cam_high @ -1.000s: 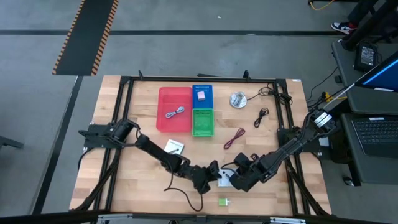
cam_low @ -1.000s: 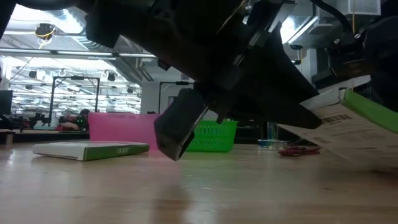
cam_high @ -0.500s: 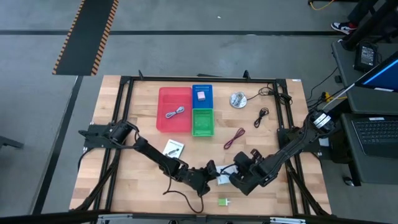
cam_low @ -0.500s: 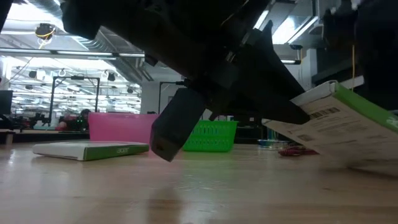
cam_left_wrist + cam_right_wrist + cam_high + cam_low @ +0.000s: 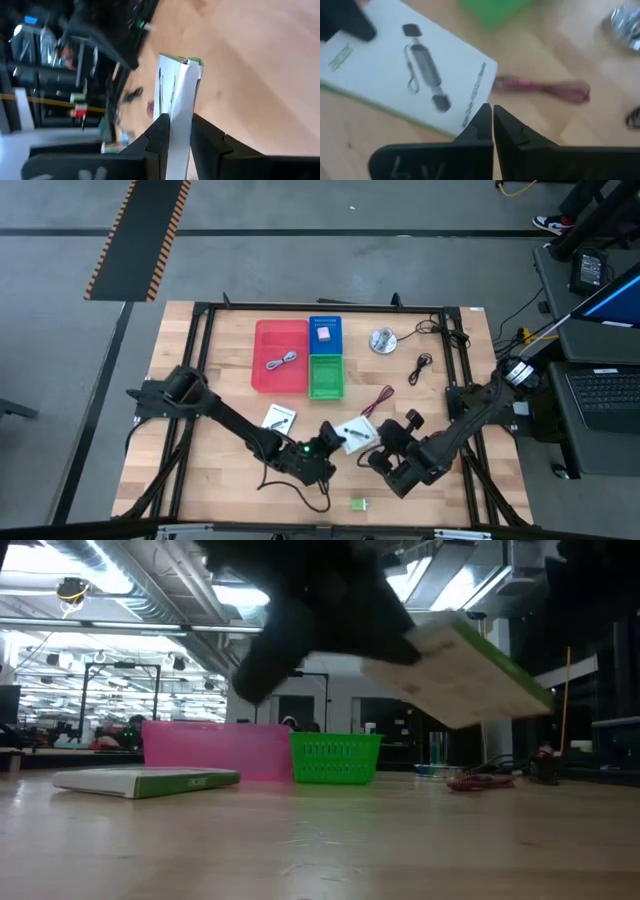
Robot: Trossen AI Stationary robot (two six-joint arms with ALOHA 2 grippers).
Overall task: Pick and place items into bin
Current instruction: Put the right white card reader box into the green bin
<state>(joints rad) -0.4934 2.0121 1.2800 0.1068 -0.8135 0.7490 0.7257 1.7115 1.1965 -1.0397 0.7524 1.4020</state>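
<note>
The white card (image 5: 354, 432) has risen off the table since a second ago, pinched edgewise in the left gripper (image 5: 331, 436), just short of the green bin (image 5: 325, 375). Right gripper (image 5: 388, 442), fingers pressed together, hovers beside the card.

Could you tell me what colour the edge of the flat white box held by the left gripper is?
Green, on the flat white box; the left wrist view shows it best.

A wooden worktop (image 5: 230, 480) carries a round silver disc (image 5: 381, 340) toward one o'clock. A laptop (image 5: 604, 395) sits off the worktop at three o'clock.
</note>
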